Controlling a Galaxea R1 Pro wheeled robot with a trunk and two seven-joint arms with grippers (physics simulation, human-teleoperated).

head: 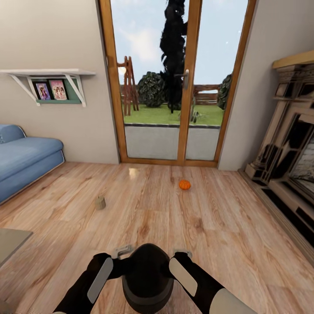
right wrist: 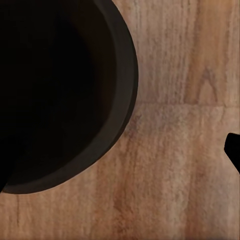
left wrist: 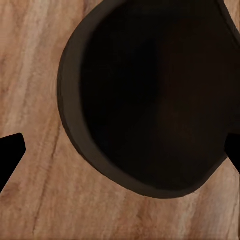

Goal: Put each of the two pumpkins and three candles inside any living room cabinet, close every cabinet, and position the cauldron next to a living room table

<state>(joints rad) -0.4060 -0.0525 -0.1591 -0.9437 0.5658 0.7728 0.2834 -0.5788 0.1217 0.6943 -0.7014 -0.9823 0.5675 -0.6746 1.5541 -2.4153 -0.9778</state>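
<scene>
Head view: wood-plank floor (head: 209,226) runs to a glazed wooden-framed door (head: 174,83); blue sofa (head: 24,159) on the left, ornate fireplace (head: 288,161) on the right, white wall shelf (head: 48,74) above the sofa. One ribbed orange pumpkin (head: 185,184) lies near the door; one squat greyish candle (head: 100,202) stands well apart from it. The black cauldron (head: 147,279) sits between both forearms.

Left wrist view: left claw (left wrist: 120,150) spread wide, dark fingertips (left wrist: 10,150) flanking the cauldron's mouth (left wrist: 145,95).

Right wrist view: cauldron rim (right wrist: 120,100) curved, matte; the right claw's opening cannot be told.
</scene>
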